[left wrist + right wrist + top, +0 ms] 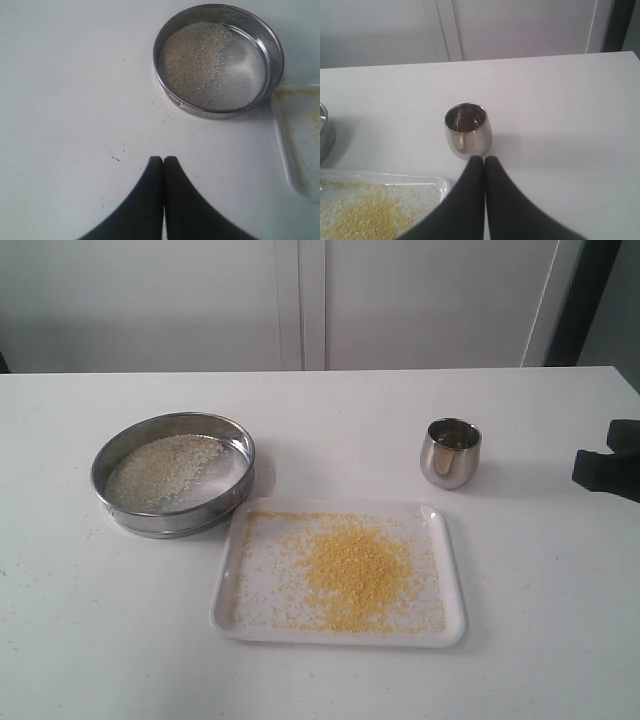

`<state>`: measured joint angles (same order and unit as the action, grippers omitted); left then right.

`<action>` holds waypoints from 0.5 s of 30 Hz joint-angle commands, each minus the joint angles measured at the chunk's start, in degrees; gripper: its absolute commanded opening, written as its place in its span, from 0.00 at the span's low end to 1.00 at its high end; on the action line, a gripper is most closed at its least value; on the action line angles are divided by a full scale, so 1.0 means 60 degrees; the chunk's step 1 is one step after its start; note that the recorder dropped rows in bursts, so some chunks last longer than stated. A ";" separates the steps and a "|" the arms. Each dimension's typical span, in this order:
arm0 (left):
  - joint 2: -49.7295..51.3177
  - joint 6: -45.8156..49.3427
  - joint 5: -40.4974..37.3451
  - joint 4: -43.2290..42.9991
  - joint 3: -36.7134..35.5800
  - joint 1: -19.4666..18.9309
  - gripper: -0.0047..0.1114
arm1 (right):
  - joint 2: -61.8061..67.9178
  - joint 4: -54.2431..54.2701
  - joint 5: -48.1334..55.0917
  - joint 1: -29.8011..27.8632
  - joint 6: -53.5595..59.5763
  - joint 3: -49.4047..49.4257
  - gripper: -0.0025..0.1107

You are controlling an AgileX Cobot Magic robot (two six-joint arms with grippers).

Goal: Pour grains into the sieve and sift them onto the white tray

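Grains (355,570) lie sorted in two places: a yellow heap with scatter on the white tray (455,575) at lower centre of the exterior view, and whitish ones left on the mesh of the sieve (170,524) at middle left. The sieve stands flat on the desk (540,640), just beside the tray's upper-left corner; whether they touch I cannot tell. The steel cup (450,452) stands upright at middle right, above the tray's right end.

The left tool (163,159) is nearly closed and holds nothing. The right tool (484,158) is fully closed and empty, well to the right of the cup and high above the desk.

Pouring and sifting look done. Should another shake be wanted, the sieve lies ahead of the left tool, well apart from it, and the left arm is nearer. Being round, the sieve offers no long axis, and the tray's runs left to right.
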<state>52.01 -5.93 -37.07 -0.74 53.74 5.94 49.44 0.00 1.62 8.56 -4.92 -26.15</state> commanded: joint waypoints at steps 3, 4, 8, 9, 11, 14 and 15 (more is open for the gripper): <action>-0.1727 -0.0125 -0.1663 0.0443 -0.0769 -0.0027 0.04 | -0.0033 0.0000 -0.0071 0.0006 0.0023 0.0031 0.02; -0.2092 0.0142 -0.1783 0.0443 -0.0962 -0.0027 0.04 | -0.0033 0.0000 -0.0071 0.0006 0.0023 0.0031 0.02; -0.2934 0.0297 -0.2815 0.0489 -0.1113 -0.0027 0.04 | -0.0033 0.0000 -0.0071 0.0006 0.0023 0.0031 0.02; -0.3010 0.0297 -0.2836 0.0489 -0.1132 -0.0027 0.04 | -0.0033 0.0000 -0.0071 0.0006 0.0023 0.0031 0.02; -0.3075 0.0297 -0.2387 0.0489 -0.1162 -0.0027 0.04 | -0.0033 0.0000 -0.0071 0.0006 0.0023 0.0031 0.02; -0.3058 0.0353 -0.1919 0.0510 -0.1162 -0.0027 0.04 | -0.0033 0.0000 -0.0071 0.0006 0.0023 0.0031 0.02; -0.3058 0.0533 -0.1738 0.0510 -0.1162 -0.0027 0.04 | -0.0033 0.0000 -0.0071 0.0006 0.0023 0.0031 0.02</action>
<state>34.05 -4.03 -49.80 1.71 47.20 5.94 49.44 0.00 1.62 8.56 -4.92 -26.15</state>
